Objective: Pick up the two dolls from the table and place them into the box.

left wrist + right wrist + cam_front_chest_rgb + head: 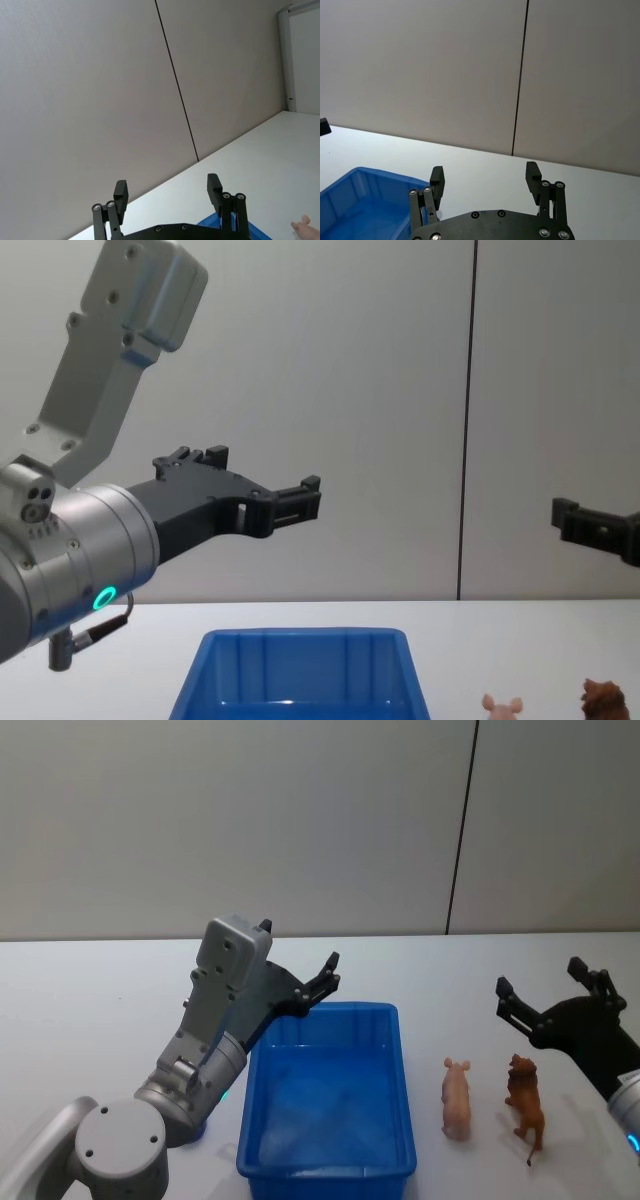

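The blue box (404,1092) stands on the white table (100,1010) in front of me, with nothing in it. Two dolls stand just right of it: a pale pink one (457,1098) and a shaggy brown one (524,1105), which the chest view shows as the pink doll (502,705) and the brown doll (605,700). My left gripper (298,945) hovers open and empty above the box's far left corner. My right gripper (540,976) hangs open and empty above and behind the brown doll. In the wrist views, both the left gripper (167,189) and the right gripper (485,174) have their fingers spread wide.
A grey panelled wall with a dark vertical seam (460,830) stands behind the table. White tabletop stretches to the left of the box and behind it.
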